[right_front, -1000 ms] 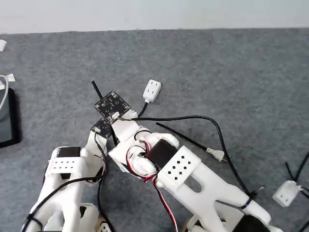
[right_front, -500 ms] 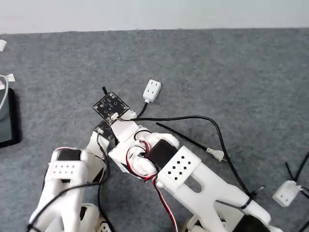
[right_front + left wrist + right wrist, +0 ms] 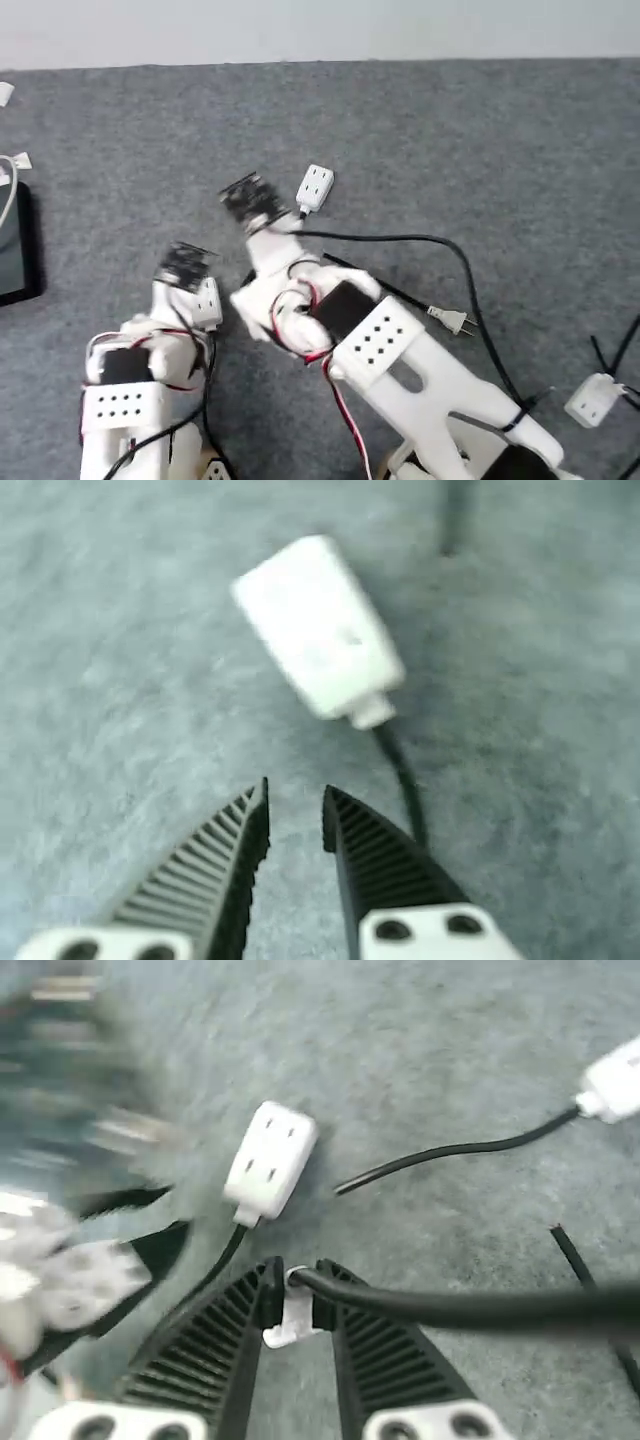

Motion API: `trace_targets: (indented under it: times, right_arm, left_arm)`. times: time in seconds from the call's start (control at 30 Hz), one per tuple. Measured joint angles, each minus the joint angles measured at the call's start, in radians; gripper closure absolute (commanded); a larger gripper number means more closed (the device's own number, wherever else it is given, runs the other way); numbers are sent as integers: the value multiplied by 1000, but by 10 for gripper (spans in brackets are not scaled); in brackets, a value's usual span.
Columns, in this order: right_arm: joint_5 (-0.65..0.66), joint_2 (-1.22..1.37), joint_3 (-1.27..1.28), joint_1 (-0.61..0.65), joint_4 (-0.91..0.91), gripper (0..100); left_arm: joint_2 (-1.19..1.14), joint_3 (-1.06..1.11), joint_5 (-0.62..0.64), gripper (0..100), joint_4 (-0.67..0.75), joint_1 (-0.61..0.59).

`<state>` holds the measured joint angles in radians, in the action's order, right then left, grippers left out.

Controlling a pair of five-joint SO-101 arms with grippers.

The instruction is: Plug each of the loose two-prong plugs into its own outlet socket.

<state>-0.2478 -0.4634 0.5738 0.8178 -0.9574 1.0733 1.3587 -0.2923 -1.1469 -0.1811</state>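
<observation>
Your right gripper (image 3: 297, 1272) is clamped on a white plug (image 3: 290, 1322), whose black cable (image 3: 450, 1305) trails right, just near of the white outlet socket (image 3: 315, 187). Your left gripper (image 3: 295, 800), fingers slightly parted and empty, hangs over a blurred white corded block (image 3: 320, 625). From above, a second plug (image 3: 452, 320) lies loose to the right. Your left arm has pulled back toward the near left in the last second.

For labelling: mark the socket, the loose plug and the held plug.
socket (image 3: 316, 187), high view, its white face.
loose plug (image 3: 445, 317), high view, its white body.
held plug (image 3: 288, 1325), right wrist view, white body between the jaws.
</observation>
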Motion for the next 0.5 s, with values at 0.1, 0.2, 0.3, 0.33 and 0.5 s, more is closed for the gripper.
trace_targets:
  times: [0.1,0.2,0.3,0.33,0.5]
  right_arm:
    - [-61,0,78,-18,118,991]
    - [-71,0,112,-12,184,991]
    - [-40,0,112,-12,158,991]
    - [-29,0,109,-12,123,991]
    - [18,69,6,-60,-117,990]
  left_arm:
    - [0,-18,84,987,0,-91]
    - [0,-18,123,987,2,-117]
    - [0,-18,133,987,2,-124]
    - [0,-18,137,987,2,-124]
    - [0,-18,140,987,2,-130]
